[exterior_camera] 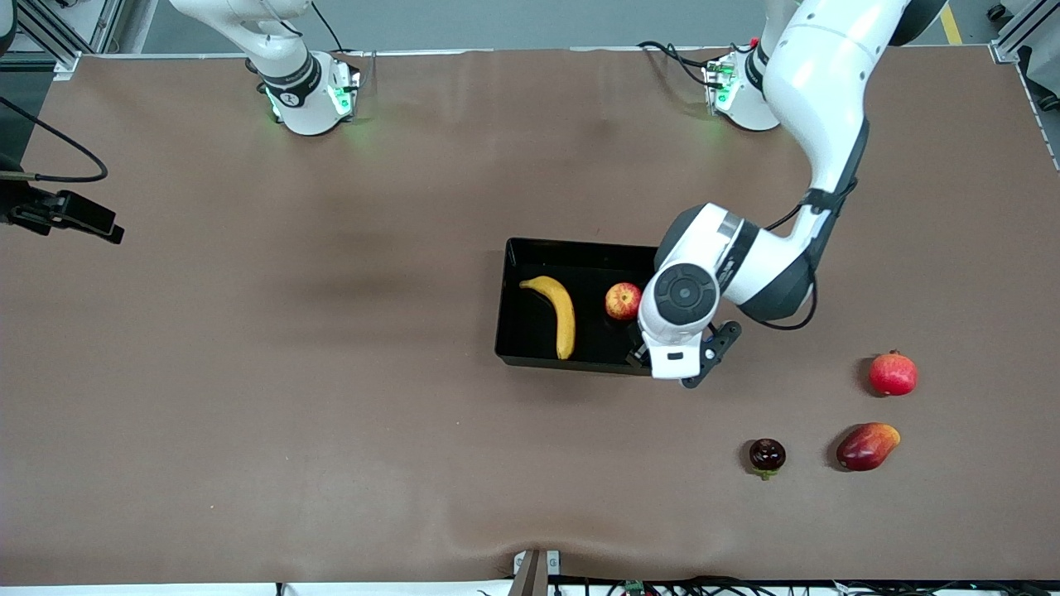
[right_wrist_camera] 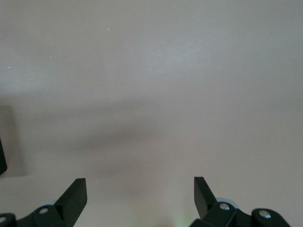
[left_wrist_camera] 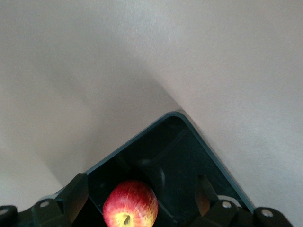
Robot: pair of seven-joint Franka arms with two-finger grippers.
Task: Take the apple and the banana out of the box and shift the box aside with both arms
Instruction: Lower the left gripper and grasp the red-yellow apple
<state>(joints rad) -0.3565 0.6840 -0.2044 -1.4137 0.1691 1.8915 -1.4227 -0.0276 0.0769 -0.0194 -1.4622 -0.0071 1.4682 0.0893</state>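
Both fruits sit in the box [exterior_camera: 530,257], so drop your left gripper [left_wrist_camera: 137,215], fingers apart over the apple [exterior_camera: 623,300], straight down around it, while the right gripper [right_wrist_camera: 140,201] waits spread over bare table, banana [exterior_camera: 559,313] next.

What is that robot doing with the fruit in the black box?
The left gripper hangs open over the apple, which lies in the black box beside the banana. Neither fruit has been taken out yet. The right gripper is open above bare table, holding nothing; that arm waits. A pomegranate, a mango and a small dark fruit lie on the table, nearer the front camera than the box.
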